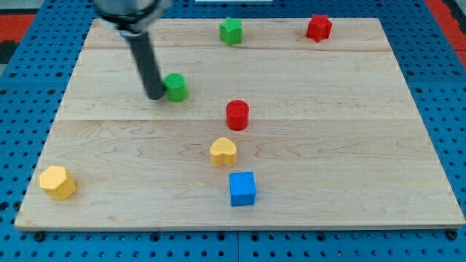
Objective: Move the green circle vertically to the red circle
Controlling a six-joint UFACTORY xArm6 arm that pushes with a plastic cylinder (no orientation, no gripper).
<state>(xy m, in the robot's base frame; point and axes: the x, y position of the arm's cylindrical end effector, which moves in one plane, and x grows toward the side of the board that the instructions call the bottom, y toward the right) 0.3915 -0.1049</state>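
The green circle (176, 86) stands on the wooden board in the upper left of the middle. My tip (156, 94) is right against its left side, touching or nearly touching it. The red circle (237, 115) stands near the board's centre, to the right of and a little below the green circle. The dark rod rises from the tip toward the view's top left.
A green star (231, 30) and a red star (318, 28) sit near the top edge. A yellow heart (223, 152) and a blue cube (242, 188) lie below the red circle. A yellow hexagon (57, 182) sits at the bottom left. The board (364, 145) lies on blue pegboard.
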